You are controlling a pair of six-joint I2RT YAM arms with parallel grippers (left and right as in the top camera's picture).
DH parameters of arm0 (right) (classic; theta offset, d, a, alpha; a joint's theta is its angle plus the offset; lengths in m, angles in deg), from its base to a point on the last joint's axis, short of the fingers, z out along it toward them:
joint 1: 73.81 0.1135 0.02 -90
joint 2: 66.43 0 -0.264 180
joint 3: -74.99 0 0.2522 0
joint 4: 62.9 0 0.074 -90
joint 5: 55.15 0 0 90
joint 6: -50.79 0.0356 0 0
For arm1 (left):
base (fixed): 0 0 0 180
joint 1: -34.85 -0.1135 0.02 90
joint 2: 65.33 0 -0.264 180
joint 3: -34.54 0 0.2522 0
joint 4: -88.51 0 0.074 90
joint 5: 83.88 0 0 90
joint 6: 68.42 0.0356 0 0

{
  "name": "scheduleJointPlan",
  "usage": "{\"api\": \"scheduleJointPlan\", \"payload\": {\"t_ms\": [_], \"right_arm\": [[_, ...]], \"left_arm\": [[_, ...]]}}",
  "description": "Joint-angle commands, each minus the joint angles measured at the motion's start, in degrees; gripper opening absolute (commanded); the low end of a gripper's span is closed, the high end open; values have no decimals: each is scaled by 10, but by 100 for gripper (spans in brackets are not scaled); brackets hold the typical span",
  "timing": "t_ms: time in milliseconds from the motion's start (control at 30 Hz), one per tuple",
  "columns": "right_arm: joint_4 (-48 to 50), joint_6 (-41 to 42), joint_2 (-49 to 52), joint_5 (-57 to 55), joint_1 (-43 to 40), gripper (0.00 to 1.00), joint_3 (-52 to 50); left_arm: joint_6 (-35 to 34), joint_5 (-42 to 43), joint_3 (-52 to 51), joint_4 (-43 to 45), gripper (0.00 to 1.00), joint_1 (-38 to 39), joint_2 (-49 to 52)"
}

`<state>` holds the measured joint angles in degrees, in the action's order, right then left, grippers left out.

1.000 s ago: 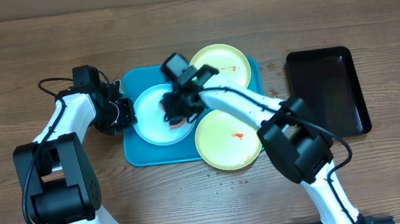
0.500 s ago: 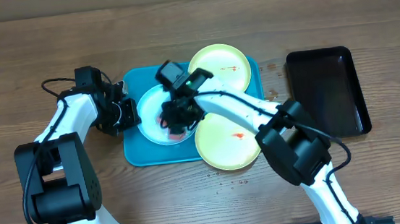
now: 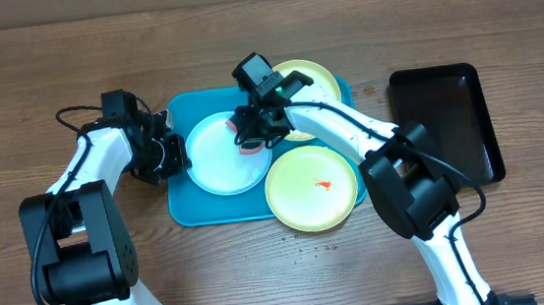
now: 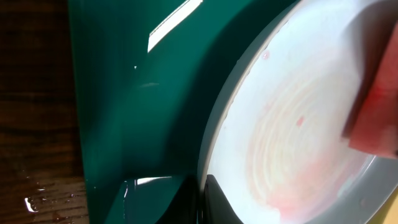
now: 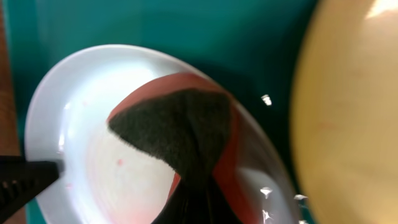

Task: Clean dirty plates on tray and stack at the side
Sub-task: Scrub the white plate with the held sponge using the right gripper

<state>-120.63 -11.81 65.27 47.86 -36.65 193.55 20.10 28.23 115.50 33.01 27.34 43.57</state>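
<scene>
The teal tray [image 3: 193,209] holds the white plate [image 3: 219,162] and a yellow-green plate [image 3: 310,82] at its back. A second yellow-green plate [image 3: 312,190] with a red smear overlaps the tray's front right corner. My left gripper [image 3: 169,154] is shut on the white plate's left rim [image 4: 214,143]. My right gripper [image 3: 253,134] is shut on a pink sponge [image 5: 180,130] with a dark scrub face, pressed on the white plate's [image 5: 74,130] upper right part. Faint pink smears remain on the plate [image 4: 298,130].
A narrow black tray [image 3: 444,123] lies on the wooden table at the right. In the right wrist view, the yellow-green plate [image 5: 348,112] is close beside the sponge. The tray floor [image 4: 137,93] is wet and shiny.
My right gripper moved the sponge from the white plate's lower middle up to its upper right edge. The left gripper kept its hold on the rim.
</scene>
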Motion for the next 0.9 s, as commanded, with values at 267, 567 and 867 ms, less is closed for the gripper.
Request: {"api": "scheduleJointPlan", "payload": {"t_ms": [267, 567, 867], "right_arm": [[41, -14, 46, 167, 57, 4, 18], [-33, -65, 46, 215, 58, 4, 21], [-185, -99, 46, 21, 45, 4, 81]], "left_arm": [[15, 13, 0, 0, 4, -1, 5], [15, 13, 0, 0, 4, -1, 5], [15, 2, 0, 7, 4, -1, 5]]}}
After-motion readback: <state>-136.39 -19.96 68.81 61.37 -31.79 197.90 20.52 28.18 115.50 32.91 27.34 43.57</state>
